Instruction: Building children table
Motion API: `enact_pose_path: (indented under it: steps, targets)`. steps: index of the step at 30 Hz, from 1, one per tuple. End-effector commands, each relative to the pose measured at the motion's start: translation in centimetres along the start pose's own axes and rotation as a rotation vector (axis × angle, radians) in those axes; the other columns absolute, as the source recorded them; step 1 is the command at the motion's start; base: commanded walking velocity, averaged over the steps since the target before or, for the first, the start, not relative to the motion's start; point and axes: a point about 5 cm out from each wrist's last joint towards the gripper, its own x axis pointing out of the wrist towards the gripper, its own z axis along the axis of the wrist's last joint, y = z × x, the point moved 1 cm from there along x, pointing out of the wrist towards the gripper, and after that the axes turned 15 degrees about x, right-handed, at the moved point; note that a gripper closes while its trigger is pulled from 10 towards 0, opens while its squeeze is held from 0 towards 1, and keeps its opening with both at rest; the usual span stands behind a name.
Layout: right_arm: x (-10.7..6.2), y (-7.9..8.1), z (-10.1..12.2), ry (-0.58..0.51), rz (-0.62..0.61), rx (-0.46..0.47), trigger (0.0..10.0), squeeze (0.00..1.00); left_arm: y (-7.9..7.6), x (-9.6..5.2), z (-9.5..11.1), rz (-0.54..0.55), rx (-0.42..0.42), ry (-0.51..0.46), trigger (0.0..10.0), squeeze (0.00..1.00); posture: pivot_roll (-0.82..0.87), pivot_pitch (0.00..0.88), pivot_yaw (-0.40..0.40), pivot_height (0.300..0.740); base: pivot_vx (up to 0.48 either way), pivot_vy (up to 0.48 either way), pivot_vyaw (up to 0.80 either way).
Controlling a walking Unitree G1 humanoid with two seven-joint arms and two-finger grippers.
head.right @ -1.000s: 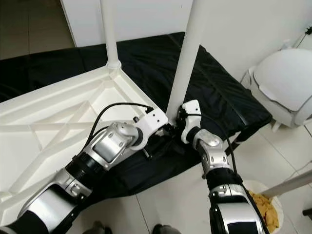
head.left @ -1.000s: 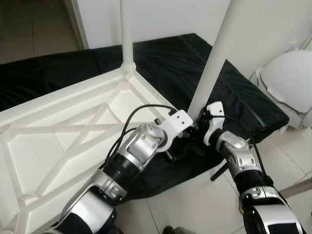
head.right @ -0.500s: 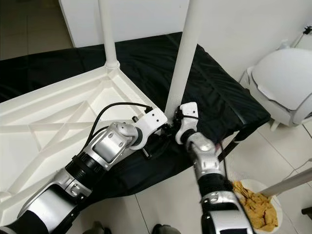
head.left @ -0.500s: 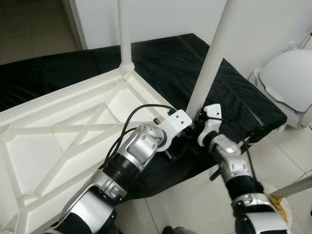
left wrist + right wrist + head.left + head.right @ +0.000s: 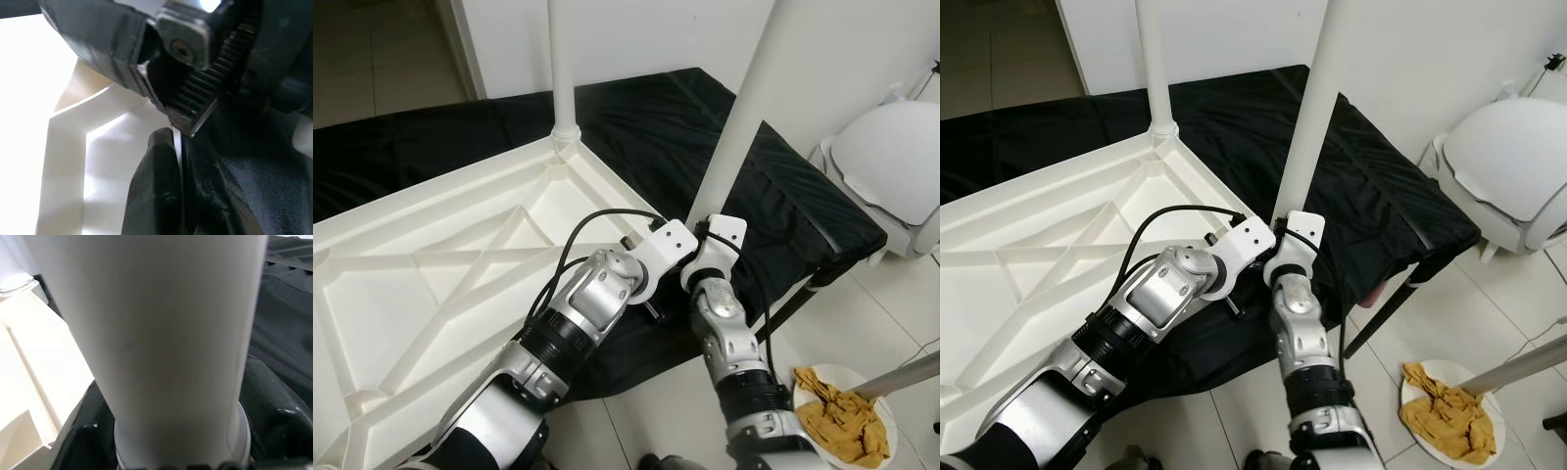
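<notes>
Right wrist view shows the near leg (image 5: pixel 161 333) standing between the 2 black fingers (image 5: pixel 271 401) of the right pincer (image 5: pixel 1285 257), which pinches it just above its socket at the corner of the upturned white tabletop (image 5: pixel 440 274). Beside it, the left pincer (image 5: pixel 677 257) pinches the tabletop's thin rim. A 2nd leg (image 5: pixel 563 69) stands at the corner beyond both pincers. If the right pincer twists off-axis, the leg could cross-thread or tilt; if the left slips off the rim, the tabletop could slide on the black mattress (image 5: pixel 783 196).

head stereo downward, wrist cameras close-up
</notes>
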Motion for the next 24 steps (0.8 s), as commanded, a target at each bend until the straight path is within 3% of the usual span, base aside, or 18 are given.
enact_pose_path:
  steps: [1, 5, 6, 7, 15, 16, 17, 20, 24]
  targets:
    - [-0.4, -2.4, -1.0, 0.054, -0.146, 0.036, 0.0, 0.0, -0.3, 0.1, 0.5, -0.003, 0.027, -0.004, 10.0, 0.0, -0.07, 0.073, -0.034, 0.74, 0.0, 0.0, 0.0]
    - [-0.6, -2.6, -0.9, 0.056, -0.139, 0.022, 0.0, 0.0, -0.3, 0.2, 0.6, -0.002, 0.028, -0.005, 10.0, 0.0, -0.07, 0.07, -0.036, 0.74, 0.0, 0.0, 0.0]
    - [-0.6, -2.6, -1.0, 0.061, -0.139, 0.012, 4.0, 0.0, -0.2, 0.2, 0.5, 0.0, 0.028, -0.005, 10.0, 0.0, -0.07, 0.068, -0.038, 0.74, 0.0, 0.0, 0.0]
    - [-0.6, -2.5, -1.1, 0.07, -0.128, 0.011, 10.0, 1.0, -0.1, 0.1, 0.5, 0.003, 0.027, -0.004, 10.0, 0.0, -0.07, 0.066, -0.041, 0.74, 0.0, 0.0, 0.0]
    - [-0.3, -2.4, -0.7, 0.072, -0.061, 0.021, 10.0, 1.0, -0.1, 0.1, 0.4, 0.008, 0.025, -0.003, 10.0, 0.0, -0.07, 0.064, -0.042, 0.74, 0.0, 0.0, 0.0]
    - [0.2, -2.6, -0.2, 0.076, 0.004, 0.003, 10.0, 0.0, -0.1, 0.1, 0.5, 0.008, 0.025, -0.003, 10.0, 0.0, -0.07, 0.063, -0.043, 0.74, 0.0, 0.0, 0.0]
    - [0.2, -2.6, -0.2, 0.076, 0.004, 0.003, 10.0, 0.0, -0.1, 0.1, 0.5, 0.008, 0.025, -0.003, 10.0, 0.0, -0.07, 0.063, -0.043, 0.74, 0.0, 0.0, 0.0]
    - [1.0, -3.2, 1.2, 0.081, 0.152, -0.044, 10.0, 0.0, 0.0, 0.1, 0.5, 0.01, 0.026, -0.005, 10.0, 0.0, -0.07, 0.062, -0.041, 0.74, 0.0, 0.0, 0.0]
    - [1.1, -3.3, 1.5, 0.086, 0.187, -0.057, 10.0, 0.0, 0.0, 0.1, 0.5, 0.01, 0.027, -0.005, 10.0, 0.0, -0.07, 0.062, -0.039, 0.74, 0.0, 0.0, 0.0]
